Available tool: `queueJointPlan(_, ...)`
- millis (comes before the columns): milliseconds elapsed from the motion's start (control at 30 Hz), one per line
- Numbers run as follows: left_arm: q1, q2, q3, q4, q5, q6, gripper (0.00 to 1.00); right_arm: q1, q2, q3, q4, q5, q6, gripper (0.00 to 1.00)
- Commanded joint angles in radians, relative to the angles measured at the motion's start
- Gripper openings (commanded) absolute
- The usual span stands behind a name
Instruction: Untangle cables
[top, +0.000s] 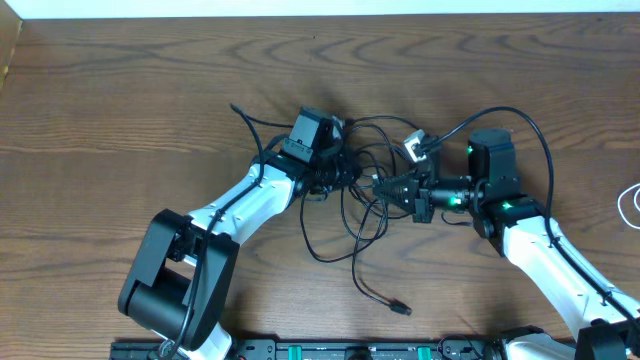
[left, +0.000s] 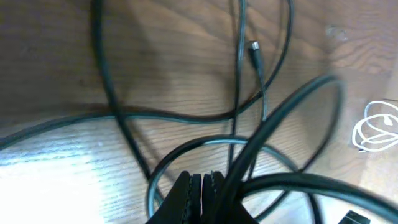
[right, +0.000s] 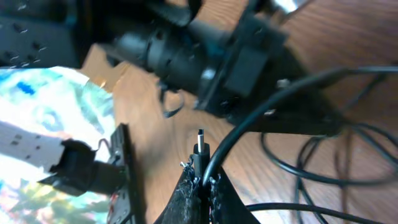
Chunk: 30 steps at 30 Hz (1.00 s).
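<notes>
Wood table (top: 120, 90): bare brown grain, carrying everything else.
Arms: the left arm (top: 250, 195) and the right arm (top: 545, 250) reach in from the near edge and meet nose to nose at the table's middle.
Black cables (top: 352, 190): a looped tangle at the middle, between the two grippers. Slack loops trail toward the near edge, and one free end (top: 400, 308) lies out on its own.
White cable (top: 630, 205): a small coil at the right edge, well apart from the tangle and seemingly clear of it.
Left gripper (left: 200, 182): fingers pressed together, low among the loops. A strand curves just by the tips, but whether one is nipped cannot be told.
Right gripper (right: 202, 180): pressed together, pinching a black cable just behind its plug (right: 200, 146), which stands up above the fingertips.
Step in hand: probably drawing one black end out of the loops while the left side steadies the rest.
Next move: likely a slow pull of the held end away from the left gripper, checking that the loops open rather than cinch. The plug may snag at a crossing.
</notes>
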Motion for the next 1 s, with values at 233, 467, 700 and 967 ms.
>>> queueJointPlan(233,0.013,0.004,0.005,-0.014,-0.028,-0.006,0.08,-0.077,-0.014,0.001,0.005,0.279,0.187,0.01)
queueJointPlan(467,0.072,0.004,0.005,-0.009,-0.028,-0.009,0.08,-0.092,-0.014,0.001,-0.035,0.386,0.203,0.01)
queueJointPlan(700,0.200,0.004,0.005,-0.006,0.078,-0.009,0.08,-0.092,-0.014,0.001,-0.135,0.571,0.244,0.01)
queueJointPlan(967,0.218,0.004,0.005,-0.006,0.063,-0.010,0.08,-0.092,-0.014,0.001,-0.084,0.317,0.164,0.08)
